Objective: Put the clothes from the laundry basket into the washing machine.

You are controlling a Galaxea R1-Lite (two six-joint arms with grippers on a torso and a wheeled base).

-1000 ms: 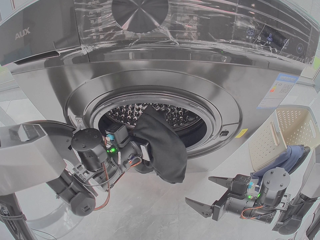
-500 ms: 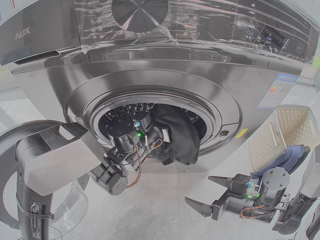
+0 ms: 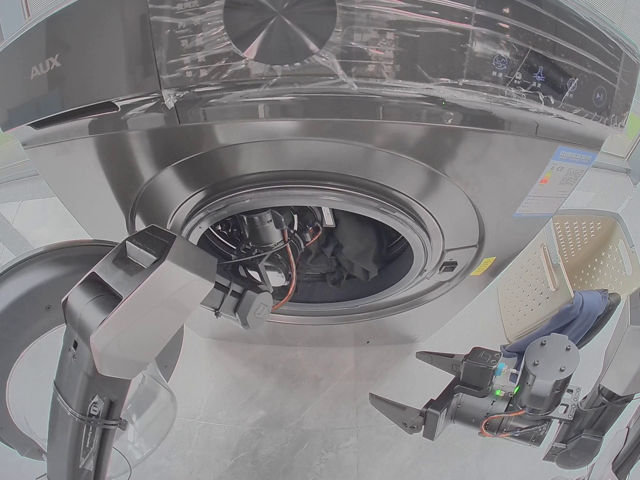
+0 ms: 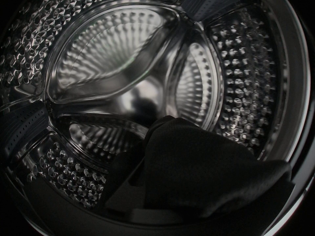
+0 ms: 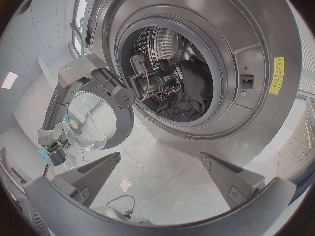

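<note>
The glass door (image 3: 40,341) hangs open at the far left. The left arm (image 3: 133,301) passes through the washing machine's (image 3: 320,148) opening into the drum (image 4: 108,56). A black cloth (image 3: 357,251) lies inside, draped over the left gripper (image 4: 137,181), and I cannot tell whether that gripper is clamped. The right gripper (image 3: 397,379) is spread wide and holds nothing, over the floor (image 3: 300,395) before the machine. At the far right, a blue cloth (image 3: 573,321) hangs over the basket's (image 3: 587,255) rim.
</note>
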